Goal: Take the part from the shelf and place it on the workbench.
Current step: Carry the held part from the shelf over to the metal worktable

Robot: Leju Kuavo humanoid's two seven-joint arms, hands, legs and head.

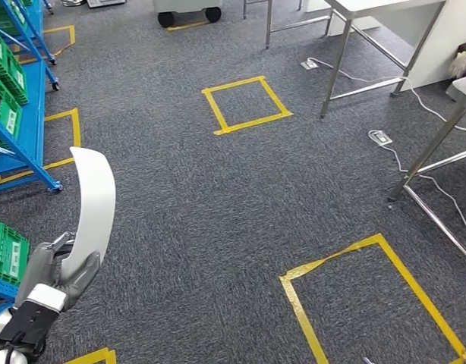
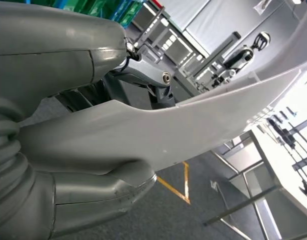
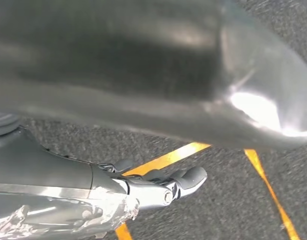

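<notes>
Left hand [image 1: 58,269] has that curved white plastic shell part [image 1: 93,208] clamped only at its lower end, so it could easily swing or slip loose while walking. Right hand [image 3: 159,187] hangs over the grey carpet [image 1: 231,197], fingers loosely out, holding nothing

The left arm enters the head view low on the robot's left, and the left hand [image 1: 61,273] grips a curved white part [image 1: 93,208], which stands upright above the hand. In the left wrist view the thick grey thumb presses one face of the part and the darker fingers [image 2: 144,75] lie against the opposite face. The right hand [image 3: 159,187] hangs over the floor with nothing in it, fingers extended and lying close together; the wrist picture is blurred.
</notes>
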